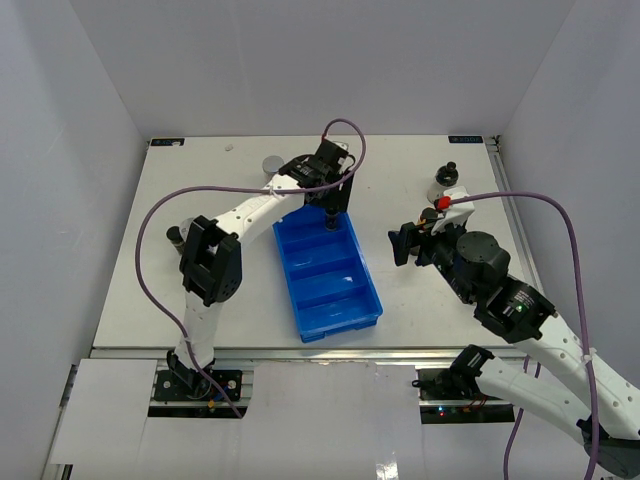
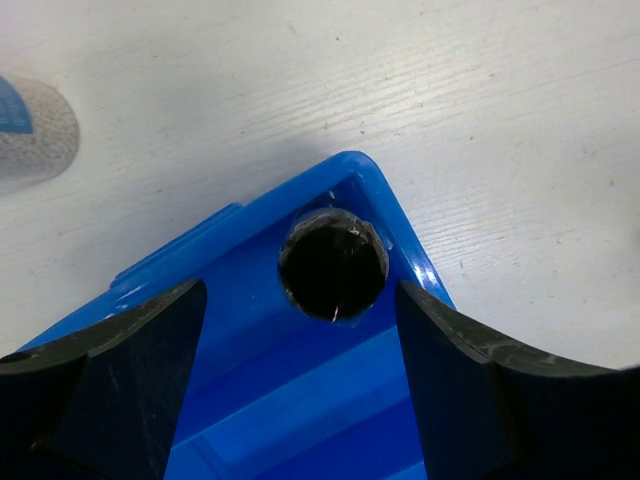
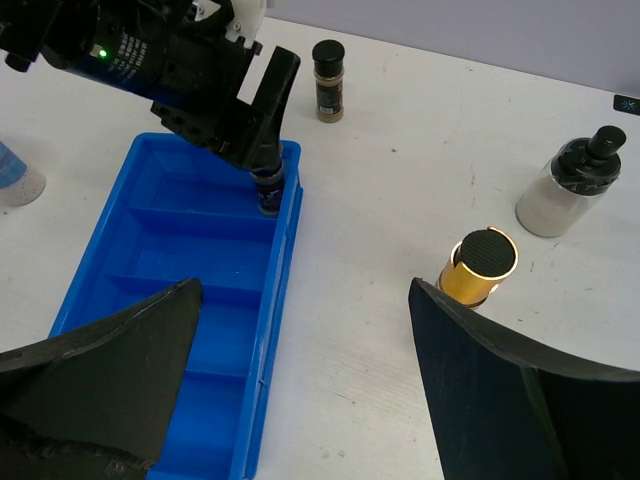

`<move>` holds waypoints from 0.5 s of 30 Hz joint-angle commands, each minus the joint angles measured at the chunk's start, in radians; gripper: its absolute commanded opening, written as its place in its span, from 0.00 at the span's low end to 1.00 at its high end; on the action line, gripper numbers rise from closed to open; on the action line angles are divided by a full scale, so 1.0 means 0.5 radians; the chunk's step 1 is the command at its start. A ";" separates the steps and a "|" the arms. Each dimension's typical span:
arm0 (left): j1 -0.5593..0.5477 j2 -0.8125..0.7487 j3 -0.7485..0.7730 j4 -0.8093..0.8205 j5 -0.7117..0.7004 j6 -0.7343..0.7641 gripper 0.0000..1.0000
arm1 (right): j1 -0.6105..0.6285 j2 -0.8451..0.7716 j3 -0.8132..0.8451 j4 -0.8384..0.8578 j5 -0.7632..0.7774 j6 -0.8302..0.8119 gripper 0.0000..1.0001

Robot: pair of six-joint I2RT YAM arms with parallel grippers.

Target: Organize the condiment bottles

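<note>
A dark black-capped bottle (image 2: 333, 263) stands in the far right corner of the blue tray (image 1: 345, 312), also seen as the dark bottle (image 3: 267, 190). My left gripper (image 2: 300, 385) hovers open just above it, apart from the cap; from above the left gripper (image 1: 333, 207) is over the tray's far end. A yellow dark-capped bottle (image 3: 478, 265) stands right of the tray, close to the right finger of my open, empty right gripper (image 3: 300, 400). A whitish black-capped bottle (image 3: 575, 185) and a brown spice jar (image 3: 328, 80) stand further back.
A clear silver-lidded jar (image 1: 272, 163) stands behind the left arm's forearm, seen again as the clear jar (image 2: 35, 125). A small dark jar (image 1: 176, 236) sits by the left arm's elbow. The tray's nearer compartments (image 3: 190, 300) hold nothing. White walls enclose the table (image 1: 150, 300).
</note>
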 commanded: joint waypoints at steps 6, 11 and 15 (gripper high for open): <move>-0.004 -0.556 -0.050 -0.035 -0.412 -0.075 0.87 | -0.007 -0.018 0.069 0.030 -0.033 0.031 0.90; 0.178 -0.721 -0.080 -0.251 -0.543 -0.308 0.85 | -0.006 -0.027 0.053 -0.002 -0.081 0.068 0.90; 0.647 -0.954 -0.304 -0.357 -0.358 -0.534 0.86 | -0.006 -0.063 0.034 -0.050 -0.099 0.084 0.90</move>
